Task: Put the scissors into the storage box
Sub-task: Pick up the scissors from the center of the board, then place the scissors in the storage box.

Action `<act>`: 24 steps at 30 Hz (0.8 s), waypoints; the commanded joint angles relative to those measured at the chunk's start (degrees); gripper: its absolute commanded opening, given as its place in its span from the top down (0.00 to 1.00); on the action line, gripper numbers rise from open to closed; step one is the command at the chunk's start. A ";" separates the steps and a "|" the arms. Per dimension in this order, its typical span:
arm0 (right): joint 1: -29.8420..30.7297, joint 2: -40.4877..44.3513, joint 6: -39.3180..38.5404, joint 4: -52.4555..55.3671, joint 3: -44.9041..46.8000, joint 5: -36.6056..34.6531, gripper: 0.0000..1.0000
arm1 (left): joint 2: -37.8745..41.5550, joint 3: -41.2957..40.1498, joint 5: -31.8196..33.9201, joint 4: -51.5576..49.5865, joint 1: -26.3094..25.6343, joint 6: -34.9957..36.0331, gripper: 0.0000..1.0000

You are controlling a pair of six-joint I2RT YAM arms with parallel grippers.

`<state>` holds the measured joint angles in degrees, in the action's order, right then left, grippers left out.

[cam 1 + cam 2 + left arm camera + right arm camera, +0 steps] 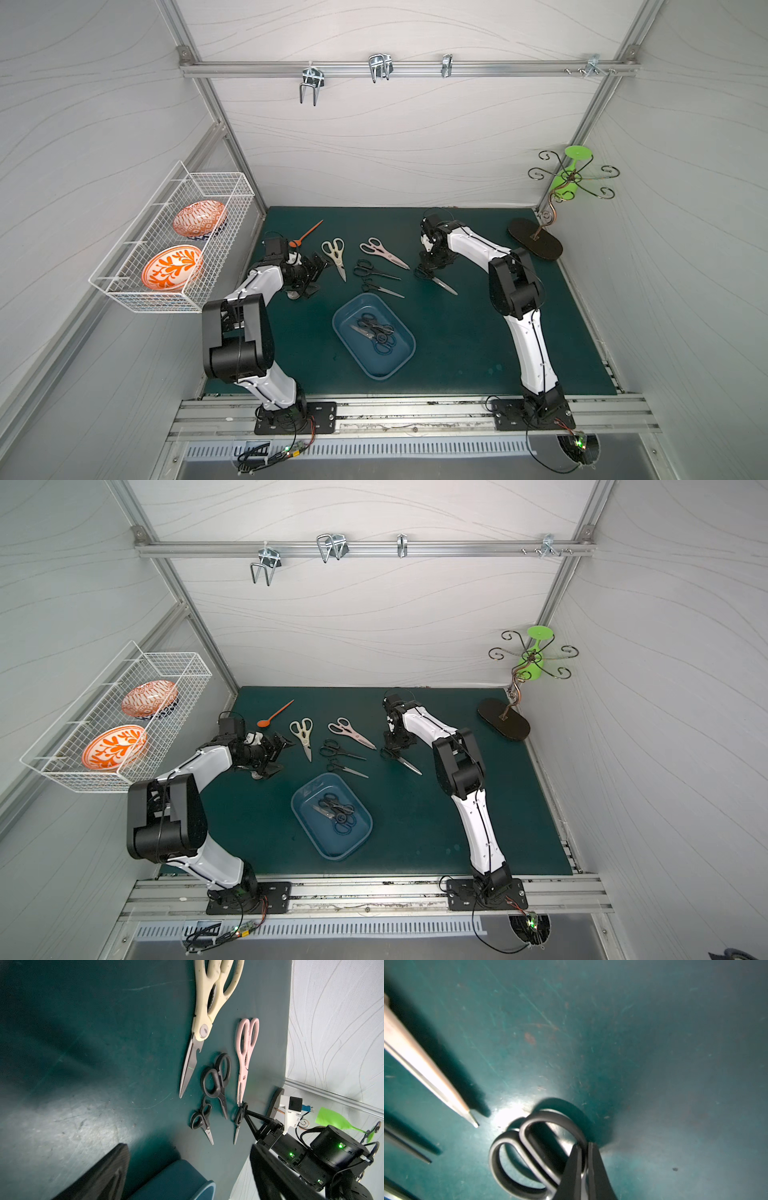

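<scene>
Now right fingers (598, 1169) pinch black scissors (436, 281) handle, blades front-right; left fingers (319, 261) wide, empty.

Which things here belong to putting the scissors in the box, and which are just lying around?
Job: cream shears, pink shears, two black pairs on the mat, black pair in the right gripper, pairs already in the blue storage box.
Lying about: orange spoon, wire basket with two bowls, green glass on its stand.
</scene>
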<state>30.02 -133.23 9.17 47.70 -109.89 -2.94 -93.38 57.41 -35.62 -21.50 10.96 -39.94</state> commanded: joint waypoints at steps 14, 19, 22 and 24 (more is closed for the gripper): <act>8.30 21.31 8.08 4.98 4.75 8.62 1.00 | 0.26 1.19 0.86 0.28 -0.08 0.39 0.05; 17.99 26.10 14.66 0.06 9.05 9.76 1.00 | 0.70 1.50 2.52 -1.12 1.64 0.88 0.05; 23.66 26.15 16.70 -4.64 10.52 8.54 1.00 | 1.35 0.96 3.39 -1.14 4.10 0.40 0.05; 25.79 25.18 17.77 -6.77 11.03 8.10 1.00 | 1.57 0.70 3.82 -1.26 5.82 0.15 0.05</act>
<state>54.30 -107.13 23.27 44.71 -99.92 5.54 -93.32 57.41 -33.50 -22.37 14.63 -39.72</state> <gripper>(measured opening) 0.073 0.952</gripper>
